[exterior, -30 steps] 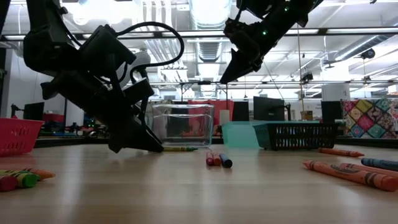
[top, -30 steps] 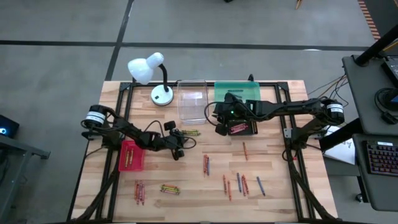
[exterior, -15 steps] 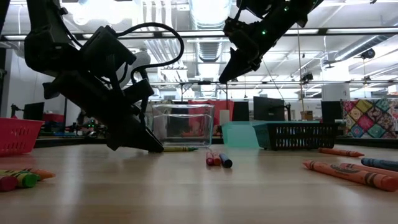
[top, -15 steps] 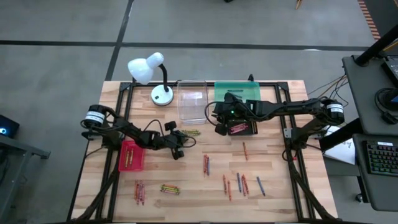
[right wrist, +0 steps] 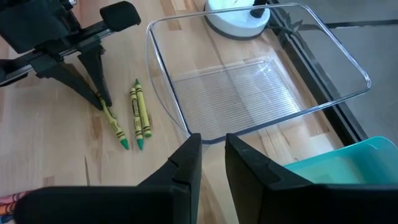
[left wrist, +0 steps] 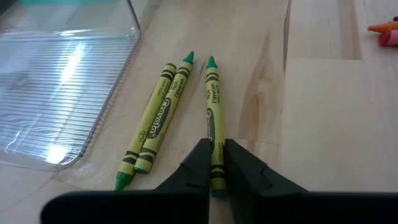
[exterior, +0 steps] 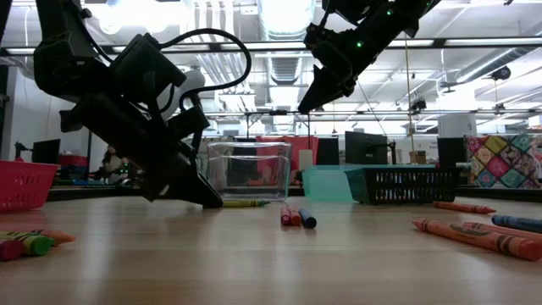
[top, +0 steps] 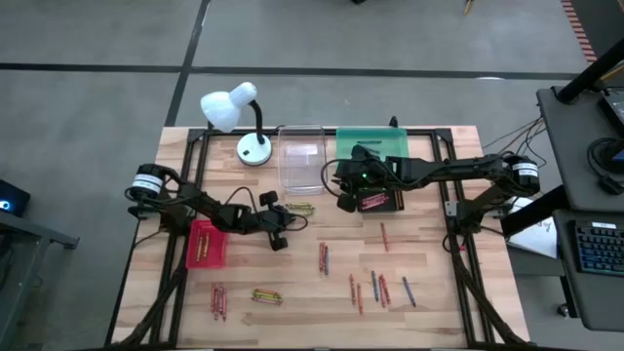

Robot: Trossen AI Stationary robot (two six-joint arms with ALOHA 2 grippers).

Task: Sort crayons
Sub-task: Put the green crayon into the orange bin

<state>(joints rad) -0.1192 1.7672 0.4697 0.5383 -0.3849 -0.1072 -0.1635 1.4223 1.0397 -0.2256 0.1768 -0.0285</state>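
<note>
Little had been sorted: a few crayons (top: 202, 245) lay in the red tray (top: 207, 255) at centre left, while most remained across the lower bench (top: 429, 244). The left pincer (left wrist: 213, 167) was shut and empty over a green-tipped crayon (left wrist: 212, 118); the right pincer (right wrist: 211, 149), slightly parted, held nothing.

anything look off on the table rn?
Nothing damaged or spilled. Crayons lie loose across the table, unsorted. The left gripper is shut and empty over a green crayon beside two others by the clear tray.
</note>
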